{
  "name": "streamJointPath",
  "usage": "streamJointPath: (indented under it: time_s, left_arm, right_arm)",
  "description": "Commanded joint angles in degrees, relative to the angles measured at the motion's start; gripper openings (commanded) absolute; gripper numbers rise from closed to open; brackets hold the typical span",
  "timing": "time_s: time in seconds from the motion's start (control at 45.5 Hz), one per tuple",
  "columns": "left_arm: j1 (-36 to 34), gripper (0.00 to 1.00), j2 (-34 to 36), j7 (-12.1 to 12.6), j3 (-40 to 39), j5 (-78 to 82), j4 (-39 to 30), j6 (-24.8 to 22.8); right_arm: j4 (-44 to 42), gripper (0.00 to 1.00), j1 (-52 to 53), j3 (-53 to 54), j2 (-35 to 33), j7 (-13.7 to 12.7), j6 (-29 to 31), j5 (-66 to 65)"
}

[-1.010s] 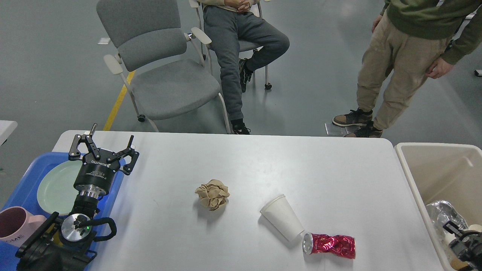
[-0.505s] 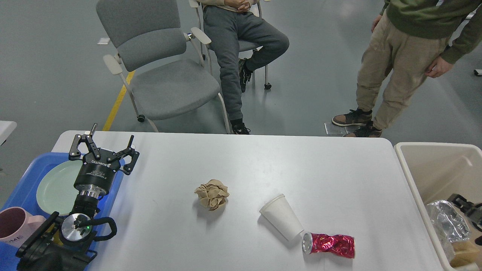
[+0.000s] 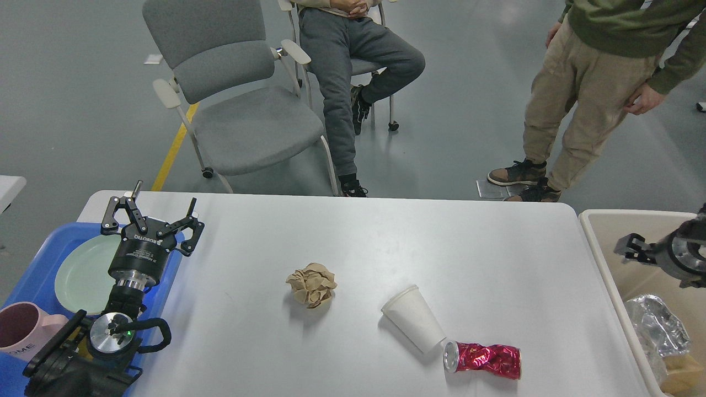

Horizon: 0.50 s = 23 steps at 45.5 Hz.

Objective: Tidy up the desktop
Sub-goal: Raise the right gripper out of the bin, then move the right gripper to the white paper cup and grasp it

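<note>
The white desktop (image 3: 364, 237) carries a crumpled brown paper ball (image 3: 311, 284) near its middle. To the right of the ball a white paper cup (image 3: 413, 325) lies on its side, and a crushed red can (image 3: 483, 359) rests just beyond the cup's base. My left gripper (image 3: 160, 212) is open and empty at the table's left edge, over the blue tray's rim. My right gripper (image 3: 634, 248) hovers over the beige bin (image 3: 601, 270), away from the desktop items. It is dark and partly cut off, but its fingers are open.
The blue tray (image 3: 33, 270) at the left holds a pale green plate (image 3: 80, 273) and a pink mug (image 3: 22, 331). In the bin lie crumpled foil (image 3: 656, 325) and a brown piece (image 3: 681, 372). A grey chair (image 3: 242, 110) and two people are beyond the table.
My right gripper has risen from low in the bin to above its upper part. The left arm and the items on the desktop have not moved.
</note>
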Motion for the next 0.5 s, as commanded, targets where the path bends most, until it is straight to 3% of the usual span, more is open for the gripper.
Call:
streamJointPath:
  time_s: [0.0, 0.22, 0.483]
  left_arm:
    - [0.0, 0.97, -0.04, -0.01, 0.01, 0.01, 0.01, 0.01]
    - [0.08, 0.97, 0.05, -0.01, 0.01, 0.01, 0.01, 0.01]
    - [0.08, 0.97, 0.05, -0.09, 0.01, 0.01, 0.01, 0.01]
  right_arm:
    - [7.16, 1.0, 8.62, -2.25, 3.5, 0.02, 5.23, 0.13]
    - [13.75, 1.0, 18.47, -2.25, 6.58, 0.02, 14.91, 0.39]
    - [21.05, 1.0, 29.28, -1.72, 11.94, 0.02, 18.6, 0.56]
